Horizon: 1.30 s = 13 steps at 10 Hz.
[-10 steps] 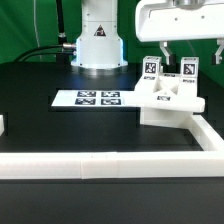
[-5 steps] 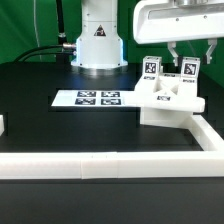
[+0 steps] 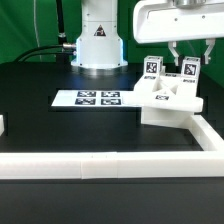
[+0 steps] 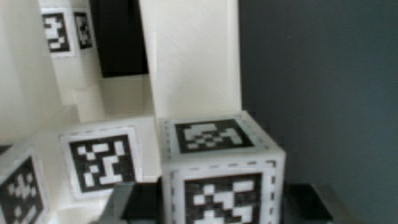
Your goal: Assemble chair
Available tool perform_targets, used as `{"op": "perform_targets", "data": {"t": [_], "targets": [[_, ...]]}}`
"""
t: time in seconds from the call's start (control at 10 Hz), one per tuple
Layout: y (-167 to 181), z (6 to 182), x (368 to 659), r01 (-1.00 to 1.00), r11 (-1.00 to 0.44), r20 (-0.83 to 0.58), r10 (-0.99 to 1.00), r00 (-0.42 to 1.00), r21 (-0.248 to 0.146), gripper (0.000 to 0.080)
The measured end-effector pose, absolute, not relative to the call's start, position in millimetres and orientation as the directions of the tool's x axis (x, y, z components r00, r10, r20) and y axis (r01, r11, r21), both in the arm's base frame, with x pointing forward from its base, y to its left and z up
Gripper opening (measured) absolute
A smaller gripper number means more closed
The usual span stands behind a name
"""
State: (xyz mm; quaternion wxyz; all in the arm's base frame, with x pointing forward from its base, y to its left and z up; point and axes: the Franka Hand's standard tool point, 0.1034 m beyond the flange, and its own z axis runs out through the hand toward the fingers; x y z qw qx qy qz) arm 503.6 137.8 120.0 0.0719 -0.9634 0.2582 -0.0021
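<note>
1. Hanging over the far end of the chair point(image 3: 170, 100), the hand point(image 3: 190, 52) sits at the exterior view's right, its white body filling the upper corner of that view.
2. Its two fingers point(image 3: 176, 53) point down on either side of the right post point(image 3: 190, 72), one at each side of the post's top, and in the wrist view their tips point(image 4: 317, 197) show low on both sides of that post's tagged top point(image 4: 217, 134).
3. Whether the fingers press the post or only flank it cannot be told from either view.
4. The right post stands upright with a black-and-white tag on the face turned to the exterior camera, and a second upright post point(image 3: 152, 68) with a tag of its own stands just beside it, toward the exterior view's left.
5. Both posts rise from a low white blocky base, and together these white pieces make up the chair so far.
6. The chair rests on the black worktop point(image 3: 40, 120), at the far end of the white rail point(image 3: 100, 166) that runs across the front and turns back along the exterior view's right.
7. A flat white sheet printed with four tags point(image 3: 98, 98) lies on the worktop just beside the chair, toward the exterior view's left.
8. Behind the sheet stands the arm's round white base point(image 3: 97, 40).
</note>
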Motion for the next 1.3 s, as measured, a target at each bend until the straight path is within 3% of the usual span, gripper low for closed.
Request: {"op": "perform_targets", "data": {"t": [0.6,1.3], "targets": [[138.6,120.2,505.2,-0.752,-0.643,-0.076,-0.751,0.656,-0.143,0.0284],[139.3,120.0,505.1,-0.933,-0.341,-0.136,-0.925,0.355,-0.114,0.0284]]}}
